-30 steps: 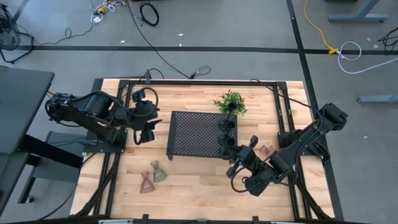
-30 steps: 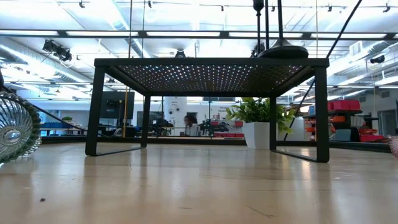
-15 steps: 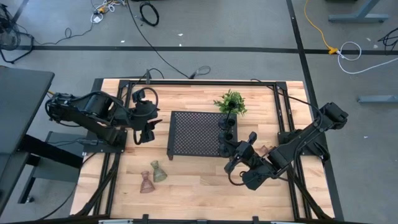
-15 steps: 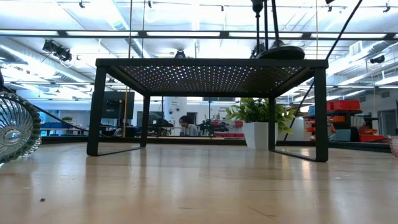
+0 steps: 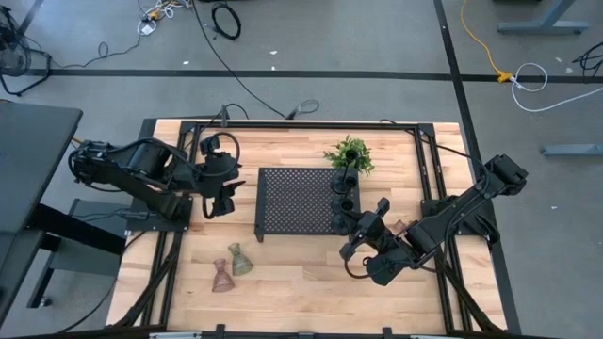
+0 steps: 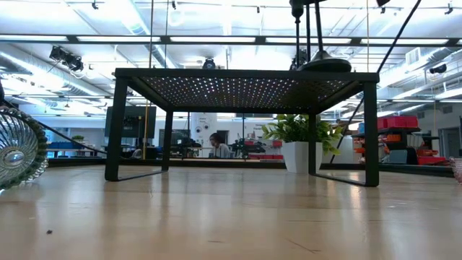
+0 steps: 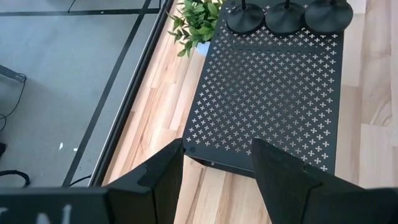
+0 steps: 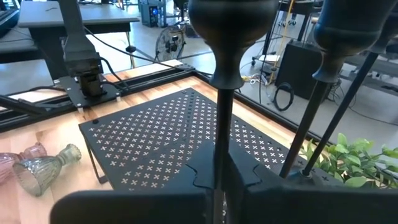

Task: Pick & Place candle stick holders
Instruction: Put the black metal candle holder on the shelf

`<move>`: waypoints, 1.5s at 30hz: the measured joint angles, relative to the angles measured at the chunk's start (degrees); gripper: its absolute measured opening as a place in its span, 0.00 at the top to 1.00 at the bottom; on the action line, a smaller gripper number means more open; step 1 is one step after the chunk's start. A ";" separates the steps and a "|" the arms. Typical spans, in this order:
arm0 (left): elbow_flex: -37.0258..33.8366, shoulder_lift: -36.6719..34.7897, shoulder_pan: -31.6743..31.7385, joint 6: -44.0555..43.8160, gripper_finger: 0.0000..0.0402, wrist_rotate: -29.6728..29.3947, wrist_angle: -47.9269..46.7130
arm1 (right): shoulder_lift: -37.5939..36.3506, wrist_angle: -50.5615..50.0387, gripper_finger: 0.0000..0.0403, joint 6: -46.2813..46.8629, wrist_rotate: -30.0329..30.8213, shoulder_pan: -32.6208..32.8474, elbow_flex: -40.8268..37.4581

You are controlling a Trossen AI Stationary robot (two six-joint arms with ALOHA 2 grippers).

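We see three black candle stick holders (image 5: pixel 345 200) in a row on the tray's (image 5: pixel 292 202) plant-side edge, thin stems on round bases. The right gripper (image 5: pixel 363 233) sits at the tray corner by the nearest of them; in the right wrist view its fingers (image 8: pixel 155 205) look pressed together on that holder's stem (image 8: pixel 221 118), though the contact point is cut off by the picture's edge. A second stem (image 8: pixel 323 93) leans just beside it. Tops of the stems are cropped in the low view.

Two glass holders, one greenish (image 5: pixel 240 262) and one pinkish (image 5: pixel 221 277), lie on their sides on the wooden table (image 5: pixel 292 282), well apart from the tray on its left-arm side, ribbed and flared. A third pinkish glass one (image 5: pixel 403 227) is mostly hidden by the right arm.

The tray is black metal, perforated with small crosses, on thin legs. The leafy plant (image 5: pixel 350 153) stands just beside its far corner.

The left gripper (image 5: pixel 224 191) hangs near the tray's opposite edge, fingers (image 7: pixel 161 174) apart, holding nothing.
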 joint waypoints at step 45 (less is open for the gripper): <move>0.00 0.00 0.00 -1.50 0.52 0.00 -1.79 | -0.06 -3.46 0.56 1.24 6.33 1.14 -0.02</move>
